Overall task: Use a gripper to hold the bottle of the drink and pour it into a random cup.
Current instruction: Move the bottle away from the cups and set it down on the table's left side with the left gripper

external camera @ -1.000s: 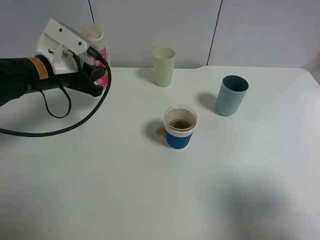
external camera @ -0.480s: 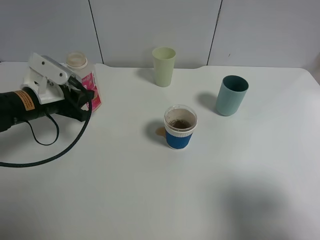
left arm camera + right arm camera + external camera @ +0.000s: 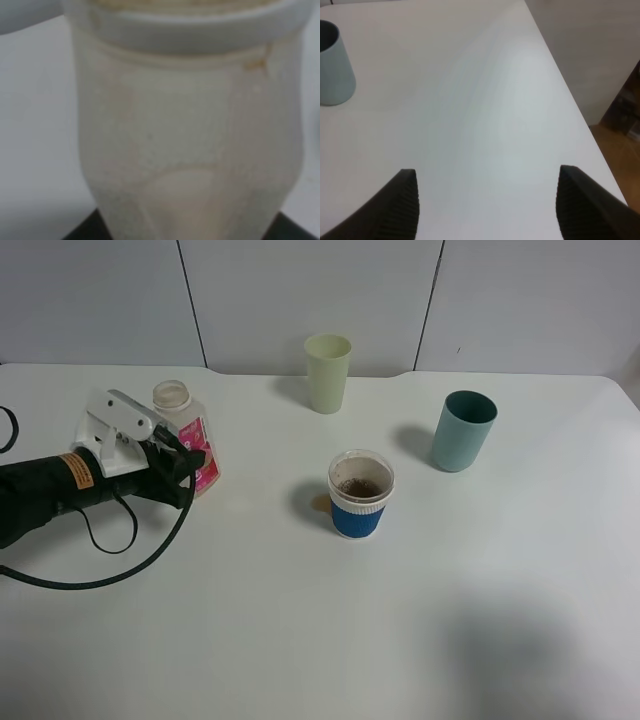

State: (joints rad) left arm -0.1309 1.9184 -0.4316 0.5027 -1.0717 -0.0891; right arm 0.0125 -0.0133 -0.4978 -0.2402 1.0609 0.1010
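My left gripper (image 3: 190,462), white and blocky on a black arm, is shut on the bottle of the drink (image 3: 180,412) at the left of the table. The bottle is upright, capless, with a pink label, and is low at the table; I cannot tell if it touches. In the left wrist view the clear bottle (image 3: 190,140) fills the frame. The cup (image 3: 360,495) with the blue ribbed sleeve stands mid-table, apart from the bottle, with brown drink inside. My right gripper (image 3: 487,210) is open and empty above the table's right part; it is out of the high view.
A pale green tumbler (image 3: 327,372) stands at the back centre. A teal tumbler (image 3: 463,430) stands right of the cup and also shows in the right wrist view (image 3: 332,65). A small brown spot (image 3: 320,503) lies left of the cup. The table's right edge (image 3: 570,105) is near.
My left arm has come down and forward from the back left with the bottle in its grip. The bottle is now lower. The cups have not moved.
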